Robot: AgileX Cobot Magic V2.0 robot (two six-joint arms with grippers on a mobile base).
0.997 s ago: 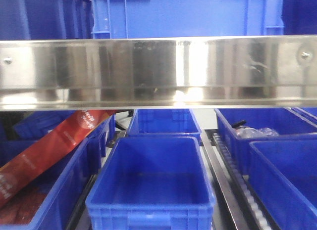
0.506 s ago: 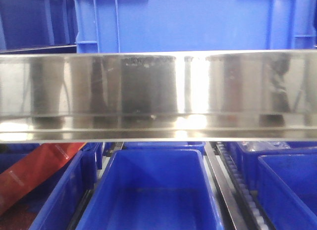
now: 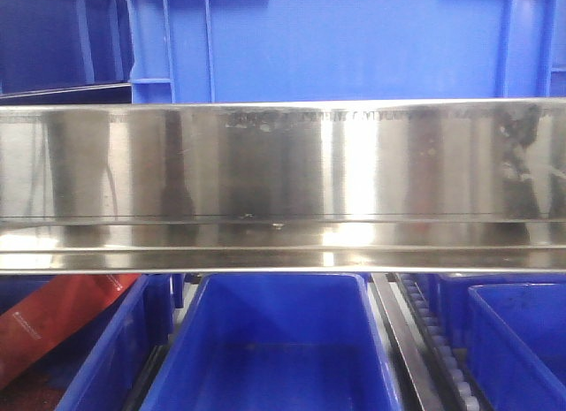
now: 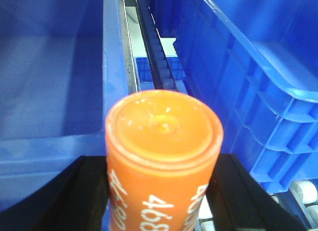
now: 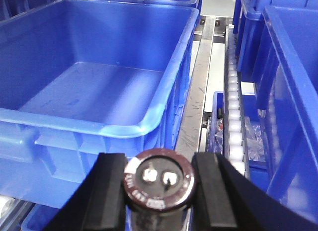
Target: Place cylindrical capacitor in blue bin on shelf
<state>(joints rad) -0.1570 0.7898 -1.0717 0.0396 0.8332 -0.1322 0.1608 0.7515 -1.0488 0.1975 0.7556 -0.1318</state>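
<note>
My right gripper (image 5: 159, 187) is shut on the cylindrical capacitor (image 5: 159, 180), a dark cylinder with white markings and two silvery terminals on its end. It hangs just in front of the near rim of an empty blue bin (image 5: 107, 122), beside a steel rail. My left gripper (image 4: 161, 186) is shut on the orange cylinder marked 4680 (image 4: 164, 141), between two blue bins. In the front view the shelf's shiny steel front rail (image 3: 283, 186) crosses the whole frame, with an empty blue bin (image 3: 274, 340) below it. Neither gripper shows in the front view.
A big blue crate (image 3: 336, 44) stands above the rail. A red packet (image 3: 53, 318) leans in the lower left bin. Roller tracks (image 5: 232, 116) and a steel rail (image 5: 194, 112) run between bins. More blue bins stand at the right (image 5: 293, 102) and around the left gripper (image 4: 248, 67).
The front view has shifted: the steel rail sits lower and fills more of the frame, and the bins below it show less. The rear bins have dropped out of sight.
</note>
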